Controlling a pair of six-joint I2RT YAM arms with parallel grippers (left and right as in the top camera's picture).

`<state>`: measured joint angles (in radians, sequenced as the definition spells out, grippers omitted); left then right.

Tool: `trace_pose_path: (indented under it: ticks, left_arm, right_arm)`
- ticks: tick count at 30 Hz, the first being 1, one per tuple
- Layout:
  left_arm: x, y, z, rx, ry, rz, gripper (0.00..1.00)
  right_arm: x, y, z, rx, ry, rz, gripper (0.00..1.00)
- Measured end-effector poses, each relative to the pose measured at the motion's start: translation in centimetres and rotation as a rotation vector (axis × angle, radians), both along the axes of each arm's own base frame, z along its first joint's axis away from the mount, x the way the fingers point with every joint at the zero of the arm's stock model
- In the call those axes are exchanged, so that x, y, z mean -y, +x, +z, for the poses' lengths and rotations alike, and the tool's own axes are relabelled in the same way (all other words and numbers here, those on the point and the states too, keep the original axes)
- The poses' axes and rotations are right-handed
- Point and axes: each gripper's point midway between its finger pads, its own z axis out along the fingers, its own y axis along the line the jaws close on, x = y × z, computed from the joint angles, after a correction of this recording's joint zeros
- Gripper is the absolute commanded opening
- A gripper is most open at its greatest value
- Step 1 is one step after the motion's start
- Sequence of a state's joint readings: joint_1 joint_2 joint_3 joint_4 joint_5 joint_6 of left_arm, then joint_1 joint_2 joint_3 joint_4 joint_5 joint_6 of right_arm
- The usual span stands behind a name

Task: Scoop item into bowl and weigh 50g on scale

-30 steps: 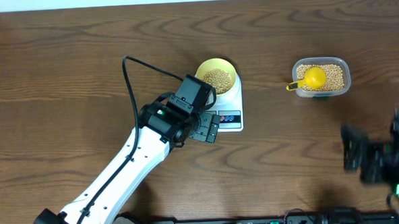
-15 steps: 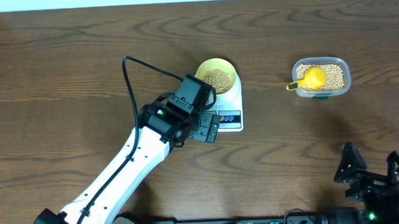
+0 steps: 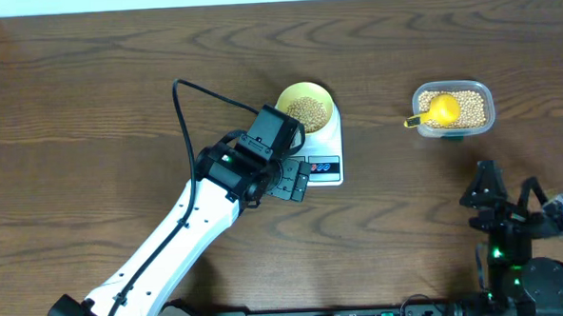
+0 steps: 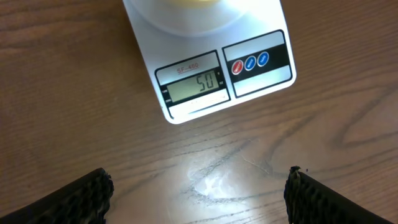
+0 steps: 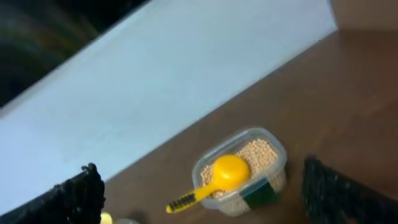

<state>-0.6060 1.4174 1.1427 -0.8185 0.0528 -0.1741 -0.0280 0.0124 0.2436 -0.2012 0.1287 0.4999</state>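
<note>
Overhead, you have the scale point(image 3: 321, 151) standing near the middle of the counter point(image 3: 88, 90), with the bowl point(image 3: 305, 106) seated on its platform and a layer of beans point(image 3: 305, 111) lying inside the bowl. Your left hand point(image 3: 293, 181) hovers just beside the scale's front edge, over the end with the display. Its fingers are spread wide and hold nothing.

From the left wrist camera, you can read the display point(image 4: 194, 85): it shows 50. The buttons point(image 4: 250, 62), one red and two blue, sit in a dark panel to the right of it. The two dark fingertips point(image 4: 81, 199) show in the bottom corners of that view, well apart, with bare counter between them.

Off to the right you can see the clear tub point(image 3: 454, 109), well apart from the scale. It holds more beans, with the yellow scoop point(image 3: 439, 109) resting on top of them and its handle sticking out over the tub's left rim.

Your right hand point(image 3: 505, 198) is near the counter's lower right edge, well apart from the tub. Its fingers are spread wide too, and it is empty. The right wrist view is blurred, but the tub and scoop show between its fingers.
</note>
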Motion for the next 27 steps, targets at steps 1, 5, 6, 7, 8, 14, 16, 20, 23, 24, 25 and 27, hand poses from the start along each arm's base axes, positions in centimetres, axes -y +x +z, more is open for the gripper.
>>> trace_pose_path:
  ticks: [1, 5, 6, 7, 8, 14, 16, 20, 23, 24, 25, 27]
  left_arm:
    - [0.0, 0.0, 0.0, 0.000, 0.000, 0.000, 0.91]
    - [0.0, 0.0, 0.0, 0.000, 0.000, 0.000, 0.91]
    - [0.0, 0.0, 0.0, 0.000, 0.000, 0.000, 0.91]
    - [0.0, 0.0, 0.0, 0.000, 0.000, 0.000, 0.91]
    - [0.0, 0.0, 0.0, 0.000, 0.000, 0.000, 0.91]
    - [0.0, 0.0, 0.0, 0.000, 0.000, 0.000, 0.91]
    - [0.0, 0.0, 0.0, 0.000, 0.000, 0.000, 0.91]
    - [0.0, 0.0, 0.0, 0.000, 0.000, 0.000, 0.91]
    - [0.0, 0.0, 0.0, 0.000, 0.000, 0.000, 0.91]
    - [0.0, 0.0, 0.0, 0.000, 0.000, 0.000, 0.91]
    - [0.0, 0.0, 0.0, 0.000, 0.000, 0.000, 0.91]
    - [0.0, 0.0, 0.0, 0.000, 0.000, 0.000, 0.91]
  right_arm:
    - [-0.4, 0.3, 0.0, 0.013, -0.047, 0.020, 0.99]
    - [-1.8, 1.1, -1.2, 0.017, -0.237, 0.095, 0.99]
    - [-2.0, 1.3, -1.9, 0.002, -0.262, 0.105, 0.99]
    - [-2.2, 1.5, -2.7, -0.015, -0.284, 0.122, 0.99]
    - [-2.3, 1.6, -3.1, -0.024, -0.291, 0.127, 0.99]
    - [-2.7, 1.9, -5.3, -0.063, -0.311, 0.155, 0.99]
    - [-2.7, 2.1, -6.2, -0.081, -0.313, 0.158, 0.99]
    - [-2.7, 2.2, -8.1, -0.130, -0.311, 0.164, 0.99]
    - [-2.6, 2.2, -8.1, -0.129, -0.315, 0.162, 0.99]
    - [-2.6, 2.2, -8.1, -0.129, -0.315, 0.162, 0.99]
    - [-2.6, 2.2, -8.1, -0.129, -0.315, 0.162, 0.99]
    - [-2.6, 2.2, -8.1, -0.129, -0.315, 0.162, 0.99]
